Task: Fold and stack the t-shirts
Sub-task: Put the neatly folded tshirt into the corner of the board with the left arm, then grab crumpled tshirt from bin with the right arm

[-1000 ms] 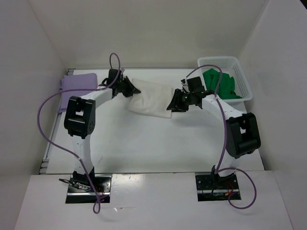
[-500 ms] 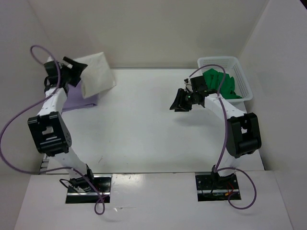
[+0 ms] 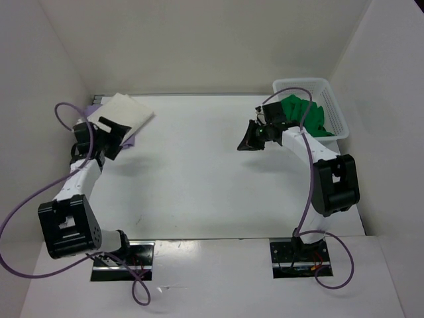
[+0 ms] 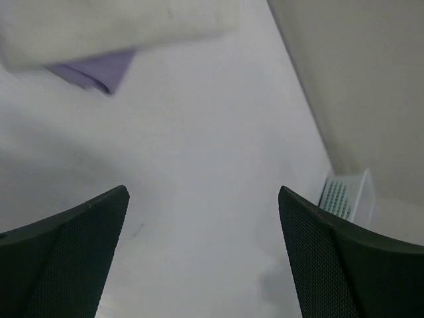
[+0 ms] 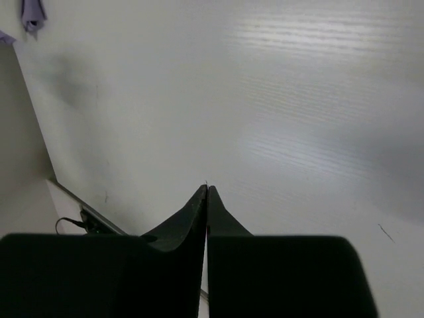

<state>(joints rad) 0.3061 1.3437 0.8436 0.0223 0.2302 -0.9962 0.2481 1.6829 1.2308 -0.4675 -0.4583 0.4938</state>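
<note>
Two claws: the left gripper (image 3: 109, 136) is standing wide open, holding nothing; the right gripper (image 3: 252, 139) is sitting pinched shut, also empty.
Cream shirt (image 3: 126, 112): lying folded just beyond the left gripper, upper left of the overhead frame, covering the lavender shirt (image 4: 99, 69).
Green shirt (image 3: 303, 114): bunching in the basket (image 3: 331, 93), upper right, just behind the right gripper.
Step in hand: likely fetching the green shirt, which means opening the right gripper first, pinching a hem and lifting clear of the rim.
</note>
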